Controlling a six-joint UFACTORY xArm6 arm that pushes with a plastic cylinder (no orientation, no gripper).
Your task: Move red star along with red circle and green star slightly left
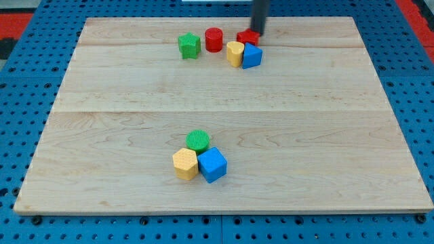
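Note:
The red star [247, 37] lies near the view's top, partly hidden by my rod. My tip [258, 32] stands at the red star's right side, touching or nearly touching it. The red circle [213, 39] stands to the left of the star, with a gap between them. The green star [189, 45] lies left of the red circle, close beside it.
A yellow block [234, 53] and a blue block [251, 55] sit just below the red star, touching each other. Near the view's bottom a green circle [198, 140], a yellow hexagon [184, 164] and a blue cube [212, 165] cluster together on the wooden board [325, 135].

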